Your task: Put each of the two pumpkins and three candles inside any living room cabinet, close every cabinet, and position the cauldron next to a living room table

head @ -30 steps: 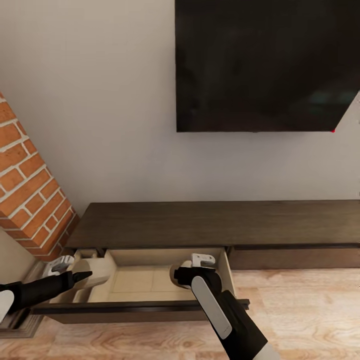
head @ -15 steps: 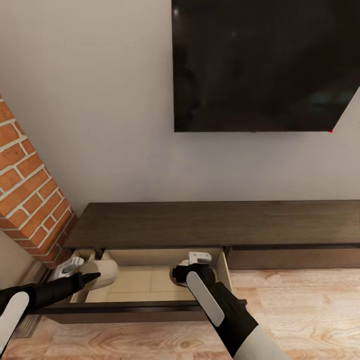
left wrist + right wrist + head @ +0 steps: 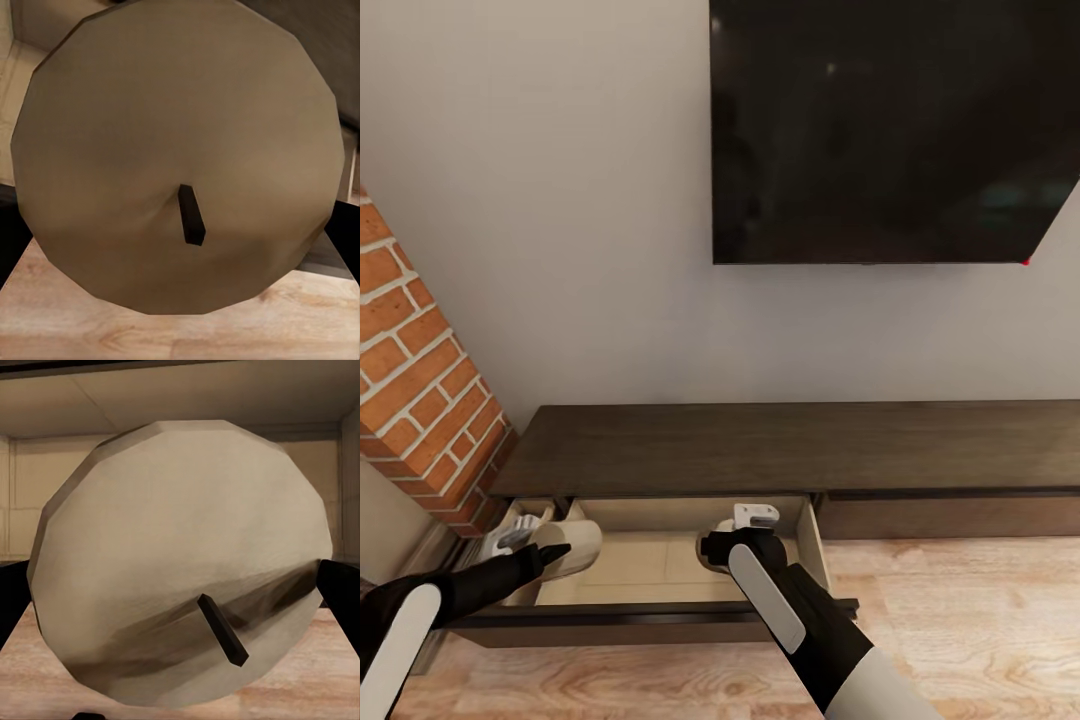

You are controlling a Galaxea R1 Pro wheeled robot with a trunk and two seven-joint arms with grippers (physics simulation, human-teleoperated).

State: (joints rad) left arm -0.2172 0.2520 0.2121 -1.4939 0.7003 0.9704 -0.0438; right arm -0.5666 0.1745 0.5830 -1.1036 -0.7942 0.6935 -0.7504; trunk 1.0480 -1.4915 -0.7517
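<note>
Both arms have eased further over the open drawer since a second ago, the left one most visibly, its candle now sitting deeper past the drawer's left wall. Left gripper point(image 3: 550, 550) carries a cream candle point(image 3: 572, 549) at the drawer's left end, tilted on its side, and the left wrist view has that candle's point(image 3: 176, 150) flat end and dark wick right up against the lens, dark fingers point(image 3: 346, 229) showing at either edge, so they are clamped on it. Right gripper point(image 3: 732, 545) holds a second candle point(image 3: 710, 552) over the pale drawer floor near the right wall (only a sliver of cream peeks out beside the black wrist). From the right wrist, this candle point(image 3: 180, 555) fronts the beige drawer interior, fingers point(image 3: 341, 592) pressed to its sides. The cabinet point(image 3: 790, 450) runs long and dark along the wall, its left drawer pulled out, the neighbouring drawer front shut. A black TV point(image 3: 890, 130) hangs above; brick column point(image 3: 420, 400) at left.
</note>
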